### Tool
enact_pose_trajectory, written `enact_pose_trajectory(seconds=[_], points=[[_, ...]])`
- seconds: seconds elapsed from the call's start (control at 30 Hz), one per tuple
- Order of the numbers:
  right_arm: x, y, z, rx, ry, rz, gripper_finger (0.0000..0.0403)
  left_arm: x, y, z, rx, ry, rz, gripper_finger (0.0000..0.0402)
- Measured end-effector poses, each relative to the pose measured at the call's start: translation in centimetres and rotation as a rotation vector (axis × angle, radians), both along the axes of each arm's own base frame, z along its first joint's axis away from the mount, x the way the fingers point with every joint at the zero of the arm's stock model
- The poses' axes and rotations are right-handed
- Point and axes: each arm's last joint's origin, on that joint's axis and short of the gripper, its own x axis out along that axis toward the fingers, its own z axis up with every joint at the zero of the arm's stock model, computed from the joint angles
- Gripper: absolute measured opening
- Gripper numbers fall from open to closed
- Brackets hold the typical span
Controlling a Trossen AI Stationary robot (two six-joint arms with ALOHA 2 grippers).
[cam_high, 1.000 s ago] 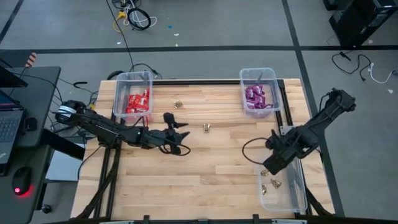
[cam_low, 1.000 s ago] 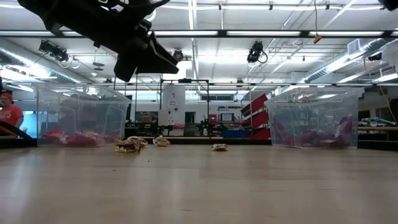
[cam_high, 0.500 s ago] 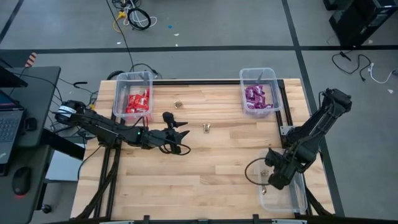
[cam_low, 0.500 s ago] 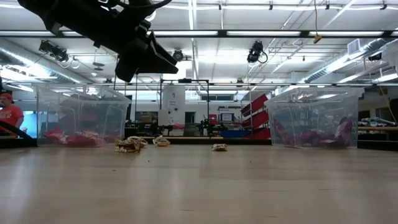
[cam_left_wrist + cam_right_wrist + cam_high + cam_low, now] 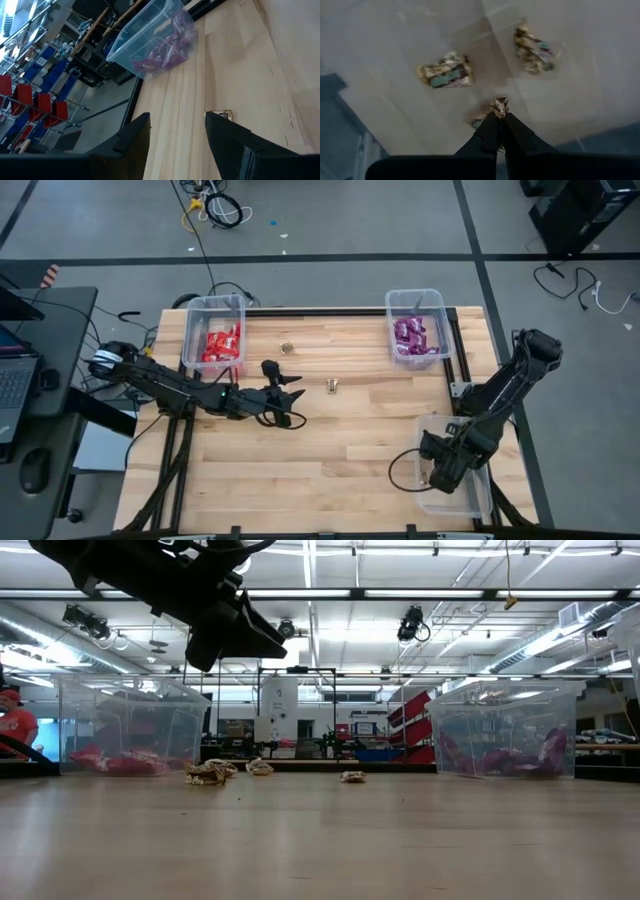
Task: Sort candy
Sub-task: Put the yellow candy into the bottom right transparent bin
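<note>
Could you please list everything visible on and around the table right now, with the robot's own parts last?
Red candy: a pile, red, in the clear bin at the table's far left.
Purple candy: a pile, purple, in the clear bin at the far right.
Gold candy on the table: at least three pieces, gold; one mid-table, the others nearer the red bin.
Gold candy in the near-right bin: at least two lying loose, plus one pinched in the right gripper.
Near-right bin: one, clear.
Table: one, light wood.
Left gripper: open, above the table left of centre.
Right gripper: shut on a gold candy, over the near-right bin.
</note>
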Motion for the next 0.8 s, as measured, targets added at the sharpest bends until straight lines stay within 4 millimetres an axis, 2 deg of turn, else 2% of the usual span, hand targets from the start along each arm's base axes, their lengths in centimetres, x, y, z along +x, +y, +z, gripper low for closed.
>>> enact_pose_trajectory(seconds=[0.47,0.8], points=[[0.35,0.44,-0.66,-0.01,0.008,0.0,0.0009,0.0,-0.01,0.0,-0.007,-0.004,0.0,0.0193],[0.34,0.44,-0.66,-0.01,0.009,0.001,0.0035,0.0,-0.02,-0.03,-0.019,-0.006,-0.001,0.0193]])
